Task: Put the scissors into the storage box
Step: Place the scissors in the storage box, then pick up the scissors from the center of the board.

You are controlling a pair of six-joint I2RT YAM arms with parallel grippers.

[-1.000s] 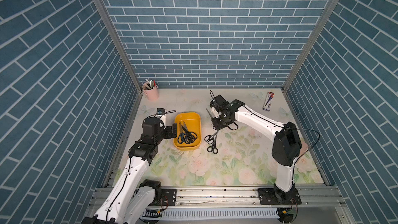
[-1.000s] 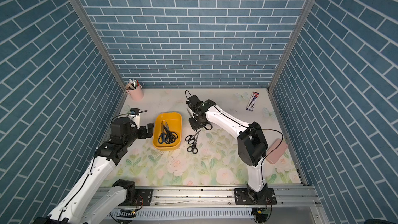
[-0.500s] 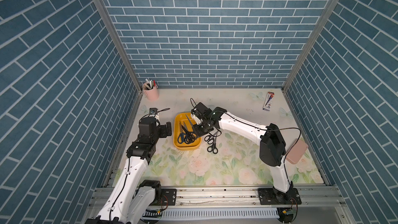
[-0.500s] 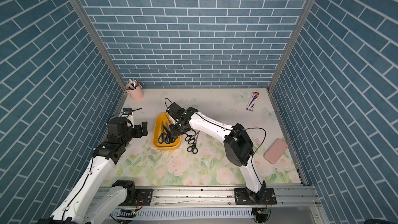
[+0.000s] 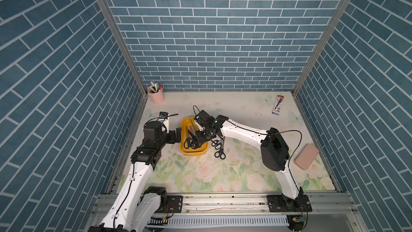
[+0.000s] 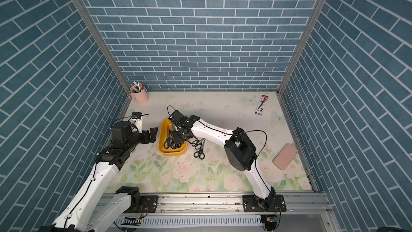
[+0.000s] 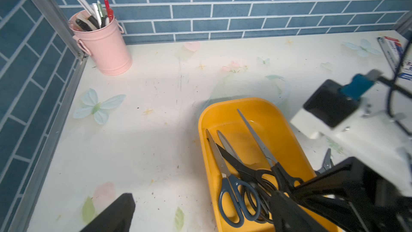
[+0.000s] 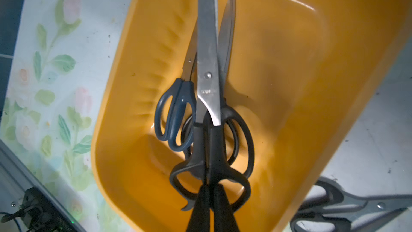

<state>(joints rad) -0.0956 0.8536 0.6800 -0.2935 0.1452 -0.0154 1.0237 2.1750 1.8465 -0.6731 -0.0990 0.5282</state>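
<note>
The yellow storage box (image 5: 194,152) (image 6: 171,152) lies left of the table's middle. Several scissors lie in it, among them a blue-handled pair (image 8: 174,117) (image 7: 231,197). My right gripper (image 8: 209,197) (image 5: 199,138) (image 6: 177,139) is over the box, shut on the handles of a long black-handled pair (image 8: 207,41) whose blade points along the box. I cannot tell whether that pair touches the pile below. Two more black-handled scissors (image 5: 219,146) (image 6: 199,146) lie on the table right of the box. My left gripper (image 5: 177,136) (image 7: 200,216) stands open and empty at the box's left wall.
A pink pen cup (image 5: 156,95) (image 7: 104,43) stands in the far left corner. A flat pink case (image 5: 306,156) lies near the right wall, and a pen packet (image 5: 277,104) lies at the far right. The blue brick walls close in three sides.
My right arm has carried the black-handled scissors leftward from the table's middle to over the box. The left arm has hardly moved and stays open.
</note>
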